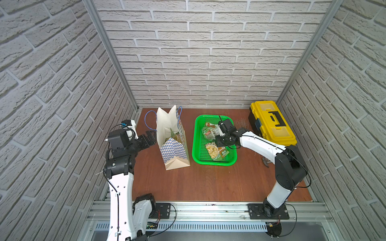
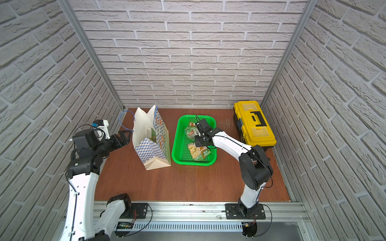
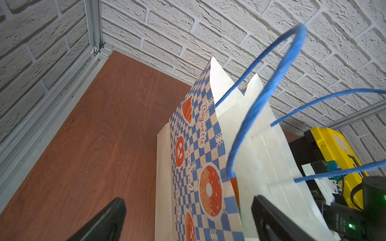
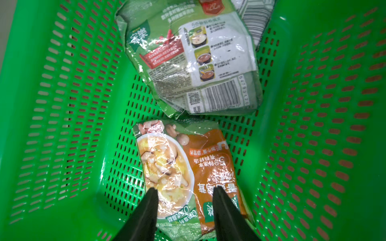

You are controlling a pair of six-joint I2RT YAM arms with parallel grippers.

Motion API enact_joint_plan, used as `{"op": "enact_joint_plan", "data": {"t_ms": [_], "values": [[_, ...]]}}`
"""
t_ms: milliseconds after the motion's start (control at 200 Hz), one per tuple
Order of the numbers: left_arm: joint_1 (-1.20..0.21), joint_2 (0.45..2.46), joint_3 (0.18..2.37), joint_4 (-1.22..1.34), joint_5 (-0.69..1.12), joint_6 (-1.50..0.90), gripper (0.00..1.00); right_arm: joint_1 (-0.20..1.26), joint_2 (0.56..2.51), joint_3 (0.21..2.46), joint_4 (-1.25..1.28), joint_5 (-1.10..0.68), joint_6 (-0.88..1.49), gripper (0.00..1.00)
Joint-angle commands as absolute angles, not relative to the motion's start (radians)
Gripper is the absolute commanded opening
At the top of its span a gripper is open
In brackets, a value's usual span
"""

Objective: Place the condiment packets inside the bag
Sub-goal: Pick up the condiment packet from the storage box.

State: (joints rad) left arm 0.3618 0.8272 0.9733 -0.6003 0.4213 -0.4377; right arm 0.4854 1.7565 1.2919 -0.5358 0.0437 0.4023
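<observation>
The right claw [image 4: 184,188] is half open over a crinkly green soup packet [image 4: 177,162] lying in the green basket [image 4: 62,104]. A second packet [image 4: 194,62] lies next to it. The left claw [image 3: 188,199] is wide open at the bag [image 1: 174,150], which stands beside the basket, a third packet [image 1: 175,136] inside.

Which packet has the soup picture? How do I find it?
Find the green basket between the checked bag and the yellow toolbox. The packet lies at the basket's end nearest the robot. It shows a soup bowl and an orange panel; its neighbour shows a barcode.
</observation>
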Motion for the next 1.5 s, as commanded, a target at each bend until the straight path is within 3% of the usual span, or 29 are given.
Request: {"op": "enact_joint_plan", "data": {"t_ms": [0,240,365,515,725,850,1495], "values": [[0.362,0.820,0.988,-0.580,0.431,-0.423,0.98,0.466,1.818,1.297,-0.516,0.022,0.379,0.54],[0.361,0.821,0.988,-0.580,0.431,-0.423,0.98,0.448,1.914,1.328,-0.516,0.006,0.369,0.65],[0.361,0.820,0.988,-0.580,0.432,-0.423,0.98,0.448,1.924,1.330,-0.512,-0.037,0.364,0.65],[0.362,0.821,0.988,-0.578,0.435,-0.423,0.98,0.451,1.888,1.313,-0.486,-0.100,0.364,0.52],[0.361,0.818,0.988,-0.578,0.433,-0.424,0.98,0.453,1.821,1.285,-0.457,-0.155,0.376,0.24],[0.361,0.817,0.988,-0.578,0.436,-0.425,0.98,0.453,1.769,1.260,-0.438,-0.176,0.389,0.14],[0.360,0.811,0.987,-0.577,0.437,-0.425,0.98,0.453,1.522,1.202,-0.362,-0.222,0.454,0.03]]}}
